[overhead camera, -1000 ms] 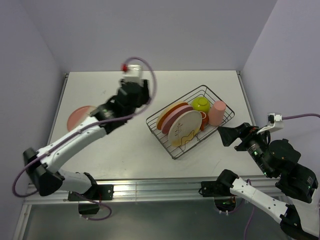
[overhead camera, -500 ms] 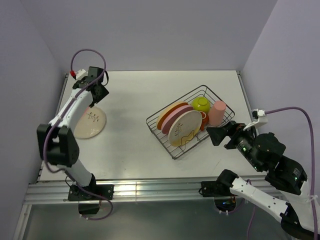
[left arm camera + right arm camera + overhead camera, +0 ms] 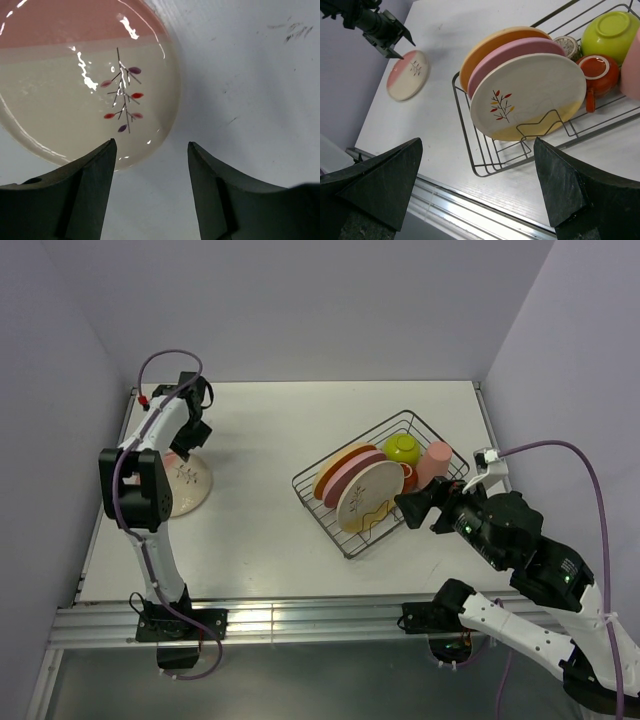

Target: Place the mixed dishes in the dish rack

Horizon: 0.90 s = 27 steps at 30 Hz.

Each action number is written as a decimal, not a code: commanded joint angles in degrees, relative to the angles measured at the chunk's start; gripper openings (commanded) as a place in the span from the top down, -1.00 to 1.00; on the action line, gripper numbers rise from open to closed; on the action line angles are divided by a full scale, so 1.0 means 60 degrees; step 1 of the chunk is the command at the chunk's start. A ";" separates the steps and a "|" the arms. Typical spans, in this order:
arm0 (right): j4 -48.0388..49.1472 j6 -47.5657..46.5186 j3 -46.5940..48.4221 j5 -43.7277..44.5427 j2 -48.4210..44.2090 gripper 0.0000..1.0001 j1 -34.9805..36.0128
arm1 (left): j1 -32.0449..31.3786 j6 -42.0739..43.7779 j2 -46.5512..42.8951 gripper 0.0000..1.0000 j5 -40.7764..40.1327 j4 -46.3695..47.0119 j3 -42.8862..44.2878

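Note:
The dish rack (image 3: pixel 300 480) stands right of centre and holds the orange plate (image 3: pixel 338 462), the pink plate (image 3: pixel 350 476), the cream-yellow plate (image 3: pixel 368 502), the lime-green bowl (image 3: pixel 402 448), the orange-red mug (image 3: pixel 406 480) and the salmon cup (image 3: pixel 436 465). The right wrist view also shows the rack (image 3: pixel 462 125) and the small grey cup (image 3: pixel 565 46) behind the plates. The pink-cream twig plate (image 3: pixel 180 488) lies flat at the far left. My left gripper (image 3: pixel 187 447) is open just above its right edge (image 3: pixel 85 95). My right gripper (image 3: pixel 412 508) is open and empty beside the rack's near right side.
Purple walls close in the table (image 3: pixel 260 540) on the left, back and right. A metal rail (image 3: pixel 300 618) runs along the near edge. My left arm stretches along the left edge of the table.
My left arm has swung from the middle back of the table to the far left, over the twig plate. My right gripper has moved left, closer to the rack.

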 commanded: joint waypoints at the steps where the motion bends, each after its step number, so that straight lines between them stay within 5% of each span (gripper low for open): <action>1: 0.0552 -0.0177 -0.0101 -0.0029 -0.0103 -0.99 -0.0005 | 0.0133 -0.0304 0.0763 -0.27 0.0012 -0.0423 0.0607; 15: 0.0478 -0.0265 -0.0101 -0.0088 -0.0206 -0.99 -0.0005 | 0.0251 -0.1021 0.2493 -0.19 -0.0456 -0.1038 0.1121; 21: 0.0669 -0.0148 -0.0175 -0.0264 -0.0118 -0.99 -0.0005 | 0.0265 -0.1212 0.2772 0.35 -0.0486 -0.1186 0.0799; 25: 0.0655 -0.0119 -0.0131 -0.0308 -0.0001 -0.99 -0.0005 | 0.0338 -0.1081 0.2612 0.94 -0.0018 -0.0659 0.0331; 27: 0.0596 -0.0192 -0.0058 -0.0220 0.0130 -0.99 -0.0005 | 0.0324 -0.0818 0.2450 0.99 0.0318 -0.0264 0.0199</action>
